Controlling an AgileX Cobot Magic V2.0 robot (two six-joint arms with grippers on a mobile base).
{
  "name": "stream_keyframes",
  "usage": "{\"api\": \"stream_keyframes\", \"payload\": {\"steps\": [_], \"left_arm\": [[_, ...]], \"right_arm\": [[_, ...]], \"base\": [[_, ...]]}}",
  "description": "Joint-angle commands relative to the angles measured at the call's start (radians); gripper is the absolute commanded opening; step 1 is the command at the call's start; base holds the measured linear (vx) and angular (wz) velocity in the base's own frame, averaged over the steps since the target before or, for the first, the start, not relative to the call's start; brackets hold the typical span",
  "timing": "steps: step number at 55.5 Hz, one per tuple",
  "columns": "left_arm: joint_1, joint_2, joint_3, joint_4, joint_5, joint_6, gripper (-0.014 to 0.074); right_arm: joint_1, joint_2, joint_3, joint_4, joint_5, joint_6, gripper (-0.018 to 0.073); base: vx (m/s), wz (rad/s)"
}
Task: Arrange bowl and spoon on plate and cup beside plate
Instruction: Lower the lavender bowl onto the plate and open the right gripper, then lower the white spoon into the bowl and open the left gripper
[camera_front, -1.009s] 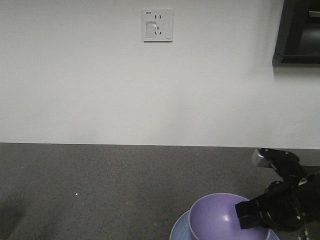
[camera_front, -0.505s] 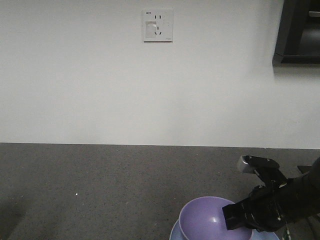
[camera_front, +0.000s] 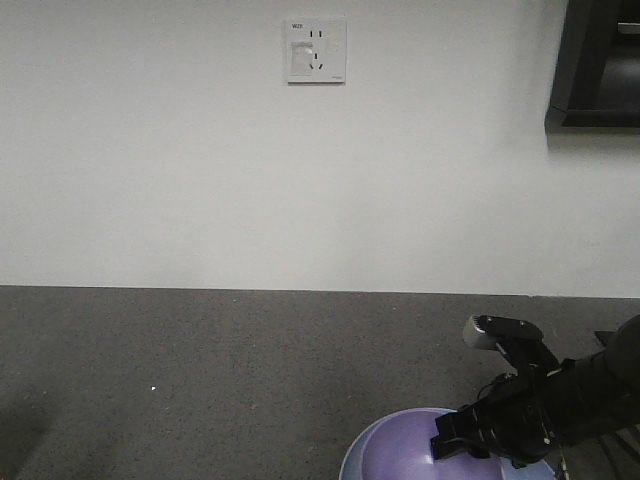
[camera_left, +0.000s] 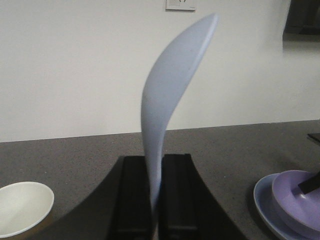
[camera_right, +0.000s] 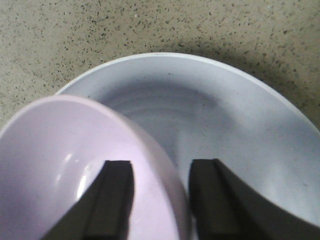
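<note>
Our right gripper (camera_right: 160, 167), jaws open around the bowl's rim, is letting it go on the plate (camera_right: 240, 125); released askew, it could roll off. Our left gripper (camera_left: 155, 192), jaws pinching the spoon (camera_left: 170, 90) upright, might let it slip

Prob. a lab/test rm: bare white wall (camera_front: 150, 180) w/ socket (camera_front: 316, 50), dark speckled counter (camera_front: 200, 380).
</note>
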Motion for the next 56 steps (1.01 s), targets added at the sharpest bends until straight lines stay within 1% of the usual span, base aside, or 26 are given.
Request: {"api": "stream_keyframes", "payload": {"steps": [1, 6, 11, 18, 24, 26, 29, 31, 36, 37, 38, 39, 40, 45, 51, 56], "left_arm": [[-0.005, 0.011, -0.028, -0.035, -0.056, -0.01, 0.0], [-0.005, 0.011, -0.028, -0.035, -0.054, -0.01, 0.0], [-0.005, 0.011, -0.028, -0.035, -0.052, -0.01, 0.0], [-0.005, 0.011, -0.028, -0.035, -0.022, -0.01, 0.0], [-0.005, 0.011, -0.028, -0.035, 0.014, -0.01, 0.0], [-0.005, 0.011, -0.028, -0.035, 0.027, -0.01, 0.0], [-0.005, 0.011, -0.028, -0.035, 0.04, -0.01, 0.0], [-0.005, 0.011, -0.028, -0.035, 0.05, -0.011, 0.0], [-0.005, 0.011, -0.028, -0.035, 0.07, -0.027, 0.0], [-0.005, 0.011, -0.028, -0.035, 0.073, -0.031, 0.0], [-0.005, 0.011, -0.028, -0.035, 0.077, -0.034, 0.0], [-0.005, 0.011, -0.028, -0.035, 0.083, -0.04, 0.0], [-0.005, 0.011, -0.028, -0.035, 0.087, -0.046, 0.0], [-0.005, 0.012, -0.028, -0.035, 0.121, -0.067, 0.0], [-0.005, 0.029, -0.03, -0.035, 0.162, -0.107, 0.0], [-0.005, 0.095, -0.059, -0.037, 0.221, -0.114, 0.0]], "right_arm": [[0.0, -0.04, -0.032, 0.036, -0.028, -0.016, 0.0463], [-0.001, -0.044, -0.032, 0.026, -0.049, -0.019, 0.0515], [-0.003, -0.064, -0.035, -0.026, -0.091, -0.021, 0.0546], [-0.003, -0.123, -0.036, -0.114, -0.138, -0.02, 0.055], [-0.003, -0.217, -0.036, -0.19, -0.146, -0.006, 0.0529], [-0.003, -0.248, -0.036, -0.21, -0.142, 0.005, 0.0505], [-0.003, -0.315, -0.033, -0.25, -0.138, 0.047, 0.0445], [-0.003, -0.36, -0.033, -0.282, -0.128, 0.089, 0.0379], [-0.003, -0.465, -0.033, -0.358, -0.111, 0.179, 0.0165], [-0.003, -0.494, -0.033, -0.374, -0.106, 0.194, 0.0103], [-0.003, -0.515, -0.032, -0.382, -0.103, 0.198, 0.0082], [-0.003, -0.534, -0.032, -0.389, -0.097, 0.206, 0.002], [-0.003, -0.563, -0.029, -0.396, -0.092, 0.211, -0.0017], [-0.003, -0.685, 0.015, -0.4, -0.106, 0.218, -0.0014], [-0.003, -0.84, 0.143, -0.384, -0.135, 0.223, -0.0011], [-0.003, -0.953, 0.259, -0.38, -0.165, 0.223, -0.0011]], "base": [[0.0, 0.0], [0.0, 0.0], [0.0, 0.0], [0.0, 0.0], [0.0, 0.0], [0.0, 0.0], [0.0, 0.0], [0.0, 0.0], [0.0, 0.0], [0.0, 0.0], [0.0, 0.0], [0.0, 0.0], [0.0, 0.0], [0.0, 0.0], [0.0, 0.0], [0.0, 0.0]]}}
